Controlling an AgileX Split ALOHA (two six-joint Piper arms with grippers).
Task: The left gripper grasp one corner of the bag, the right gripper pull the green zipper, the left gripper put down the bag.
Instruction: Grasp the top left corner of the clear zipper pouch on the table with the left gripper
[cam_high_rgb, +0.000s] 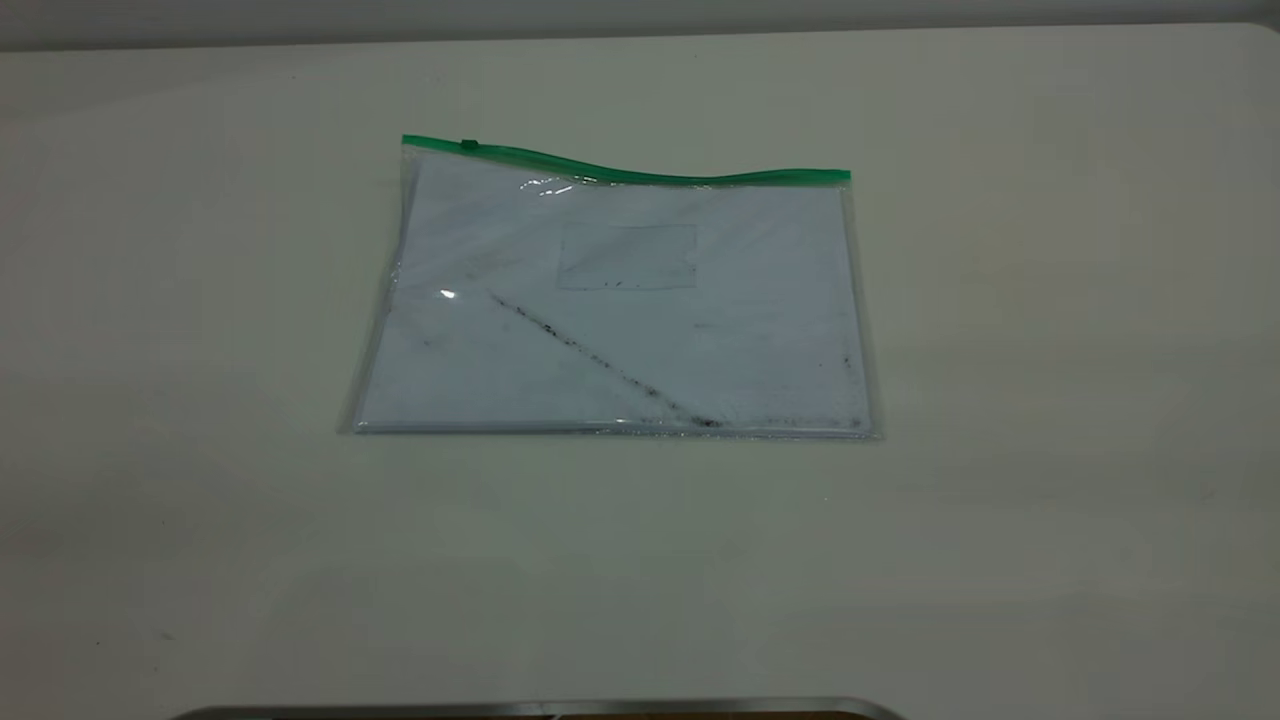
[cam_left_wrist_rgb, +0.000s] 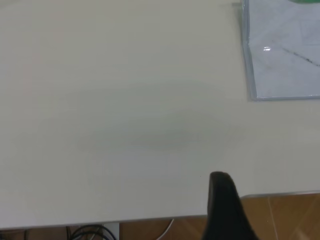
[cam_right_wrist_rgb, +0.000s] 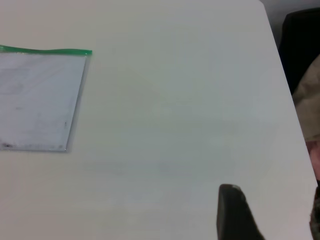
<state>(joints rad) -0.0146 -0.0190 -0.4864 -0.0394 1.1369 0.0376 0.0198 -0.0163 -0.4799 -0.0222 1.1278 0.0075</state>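
Note:
The bag (cam_high_rgb: 610, 300), a flat clear pouch with white paper inside, a dark diagonal smudge and a small label pocket, lies flat in the middle of the table. The green zipper (cam_high_rgb: 640, 172) runs along its far long edge, with the slider tab (cam_high_rgb: 468, 146) near the left end. Neither gripper shows in the exterior view. The left wrist view shows part of the left gripper (cam_left_wrist_rgb: 222, 200) over the table's edge, well away from the bag's corner (cam_left_wrist_rgb: 282, 55). The right wrist view shows part of the right gripper (cam_right_wrist_rgb: 231, 210) over bare table, far from the bag (cam_right_wrist_rgb: 37, 100) and its zipper (cam_right_wrist_rgb: 45, 50).
A metal strip (cam_high_rgb: 540, 708) runs along the table's near edge. In the left wrist view, brown floor (cam_left_wrist_rgb: 285, 215) and cables (cam_left_wrist_rgb: 85, 232) lie beyond the table's edge. A dark object (cam_right_wrist_rgb: 300, 45) stands past the table's corner in the right wrist view.

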